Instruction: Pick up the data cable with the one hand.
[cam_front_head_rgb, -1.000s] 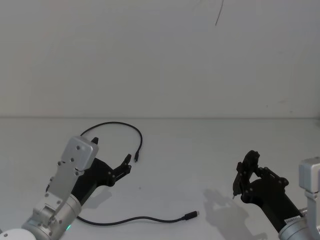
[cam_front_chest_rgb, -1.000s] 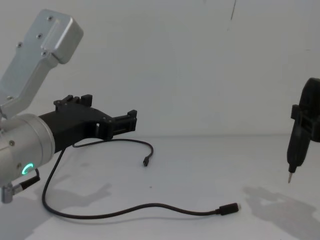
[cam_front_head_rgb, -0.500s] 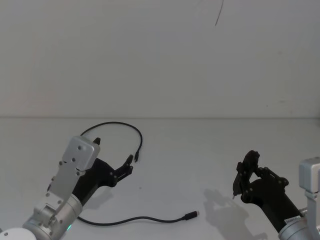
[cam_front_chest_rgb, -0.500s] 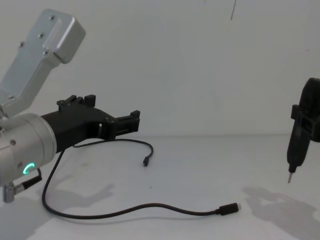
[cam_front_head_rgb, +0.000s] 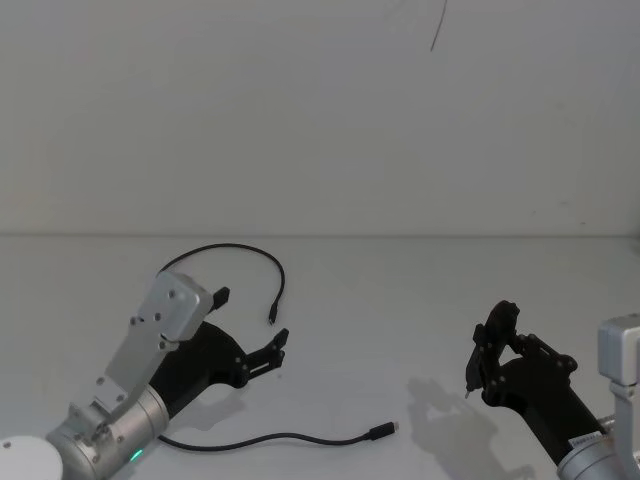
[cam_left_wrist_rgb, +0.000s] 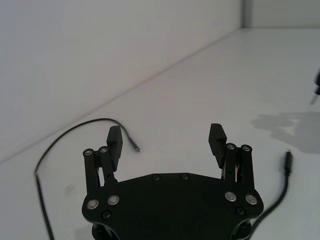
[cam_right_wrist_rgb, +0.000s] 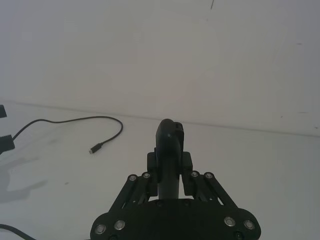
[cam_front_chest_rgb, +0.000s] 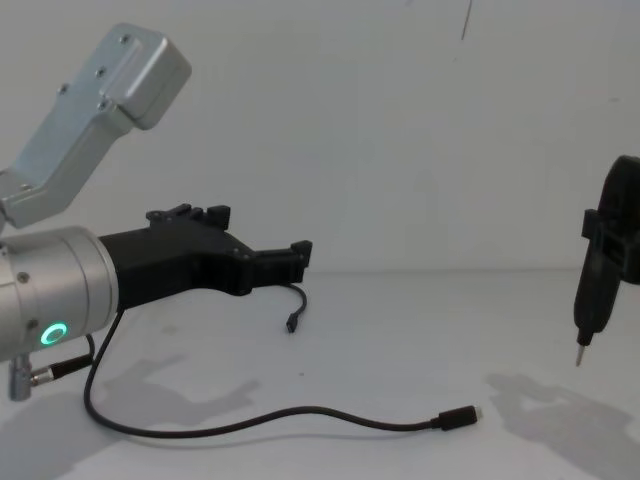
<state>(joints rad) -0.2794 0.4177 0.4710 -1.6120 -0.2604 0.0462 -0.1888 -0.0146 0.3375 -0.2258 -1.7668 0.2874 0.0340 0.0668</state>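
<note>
A long thin black data cable (cam_front_head_rgb: 235, 246) lies slack and flat in a loose open loop, untouched, one run arcing ahead of the black angular two-jaw left gripper (cam_left_wrist_rgb: 166, 134) and the other trailing beneath its thick silver arm with the glowing green ring. The gripper hangs above it, tilted forward, jaws spread wide and empty. The cable's small dark plug (cam_front_head_rgb: 271, 320) lies just ahead of one fingertip, while the silver-tipped plug (cam_front_head_rgb: 385, 430) lies well off to the gripper's right.
</note>
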